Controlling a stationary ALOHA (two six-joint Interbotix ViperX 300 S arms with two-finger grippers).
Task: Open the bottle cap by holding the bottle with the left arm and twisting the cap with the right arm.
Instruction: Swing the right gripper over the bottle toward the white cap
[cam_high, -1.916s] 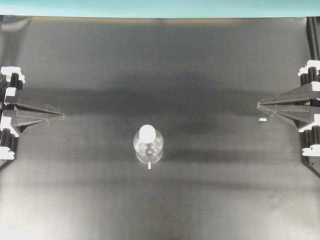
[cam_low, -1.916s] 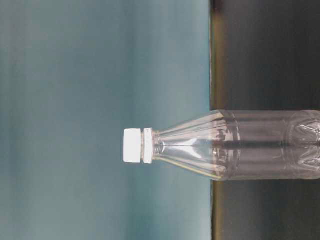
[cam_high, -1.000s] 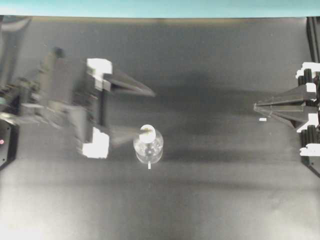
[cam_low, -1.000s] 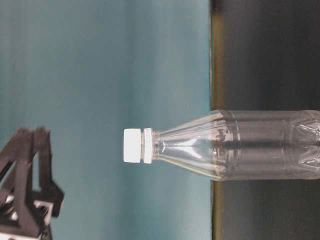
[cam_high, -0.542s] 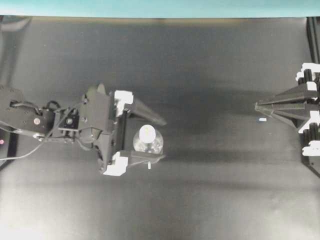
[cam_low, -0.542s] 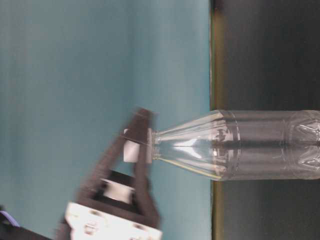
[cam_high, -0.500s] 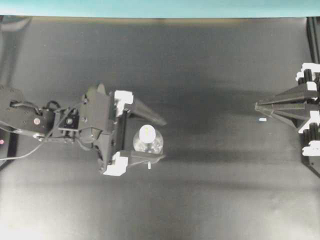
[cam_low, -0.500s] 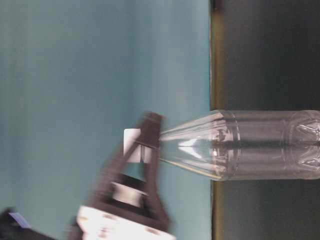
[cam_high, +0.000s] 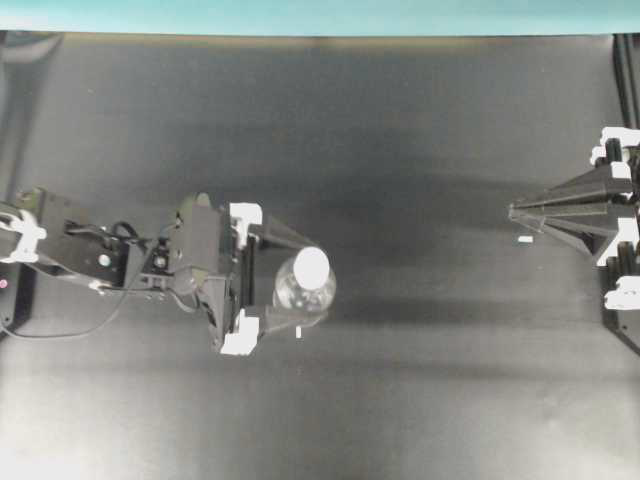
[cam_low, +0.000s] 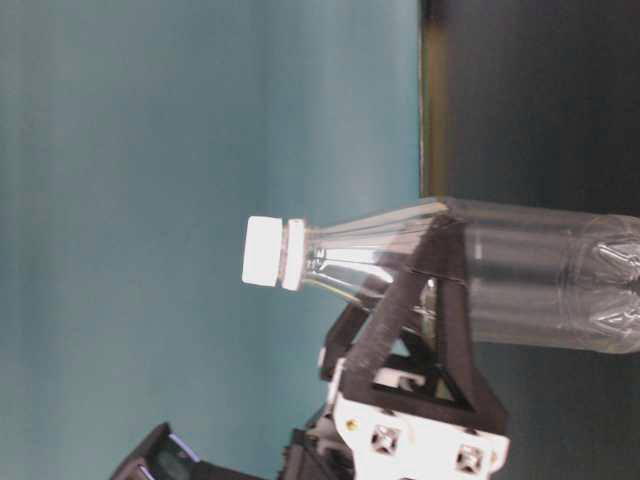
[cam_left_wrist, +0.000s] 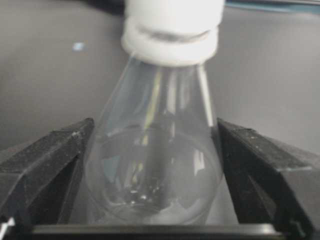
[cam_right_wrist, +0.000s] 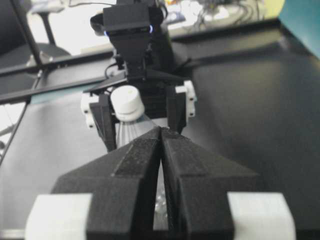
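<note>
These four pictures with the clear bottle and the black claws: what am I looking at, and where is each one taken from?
It is a two-armed robot at a dark table. One picture looks straight down; one sits at table height and is turned sideways; the other two come from cameras on each arm's wrist. A clear plastic bottle with a white cap stands on the table, leaning a little. The left gripper is a two-fingered claw; its open fingers sit either side of the bottle's body, close up, but not squeezing yet. The right gripper waits at the far edge, shut and empty, with a tiny white speck on the table beside it.
</note>
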